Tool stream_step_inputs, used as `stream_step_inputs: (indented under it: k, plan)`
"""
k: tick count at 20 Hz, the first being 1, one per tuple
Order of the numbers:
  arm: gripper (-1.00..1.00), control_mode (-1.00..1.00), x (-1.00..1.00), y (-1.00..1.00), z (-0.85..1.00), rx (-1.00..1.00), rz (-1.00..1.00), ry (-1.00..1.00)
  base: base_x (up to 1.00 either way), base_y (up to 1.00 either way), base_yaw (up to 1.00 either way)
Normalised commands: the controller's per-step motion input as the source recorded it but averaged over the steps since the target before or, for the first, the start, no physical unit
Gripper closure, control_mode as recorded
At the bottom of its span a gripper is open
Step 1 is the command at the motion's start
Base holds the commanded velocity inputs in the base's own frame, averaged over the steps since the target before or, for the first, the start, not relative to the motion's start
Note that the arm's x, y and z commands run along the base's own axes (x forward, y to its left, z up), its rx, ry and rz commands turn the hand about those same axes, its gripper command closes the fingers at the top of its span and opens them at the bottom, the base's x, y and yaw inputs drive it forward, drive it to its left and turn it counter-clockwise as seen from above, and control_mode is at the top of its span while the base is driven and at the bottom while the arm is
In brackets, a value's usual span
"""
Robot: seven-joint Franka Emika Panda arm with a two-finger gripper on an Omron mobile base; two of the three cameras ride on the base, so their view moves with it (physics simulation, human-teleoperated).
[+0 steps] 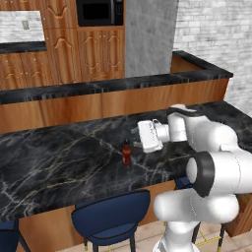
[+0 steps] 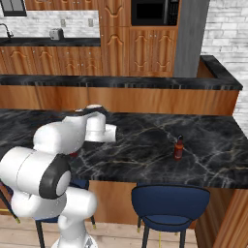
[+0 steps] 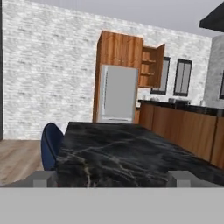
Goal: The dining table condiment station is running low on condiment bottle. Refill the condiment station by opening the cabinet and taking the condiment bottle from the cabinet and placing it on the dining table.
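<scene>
Inventory of items, by count

One condiment bottle (image 1: 126, 153) is recorded upright on one dining table (image 1: 59, 157). Three blue stools (image 1: 110, 216) are counted at the table's near edge in the left base view, one cut off at the corner. One black microwave (image 1: 100, 12) and one toaster (image 2: 56, 34) are listed. One refrigerator (image 3: 117, 94) and one open wall cabinet (image 3: 151, 66) are noted.

blue stools (image 1: 112, 216) at island | microwave (image 1: 100, 12) in cabinetry | fridge (image 3: 118, 93) far wall
</scene>
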Motion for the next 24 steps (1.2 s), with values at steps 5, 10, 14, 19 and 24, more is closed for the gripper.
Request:
stream_step_inputs:
  k: [5, 10, 14, 19, 24]
  plan:
    - [-1.00, -1.00, -0.58, 0.00, 0.94, -0.01, -0.05, 0.00, 0.00, 0.00, 0.00]
    - [-1.00, -1.00, -0.99, 0.09, 0.73, -0.03, -0.12, 0.00, 0.00, 0.00, 0.00]
    - [-1.00, -1.00, -1.00, 0.04, 0.59, -0.09, -0.16, 0.01, 0.00, 0.00, 0.00]
    - [-1.00, -1.00, -1.00, 0.08, 0.53, -0.13, -0.18, 0.03, 0.00, 0.00, 0.00]
    - [-1.00, -1.00, -1.00, 0.05, 0.52, -0.22, -0.14, 0.00, 0.00, 0.00, 0.00]
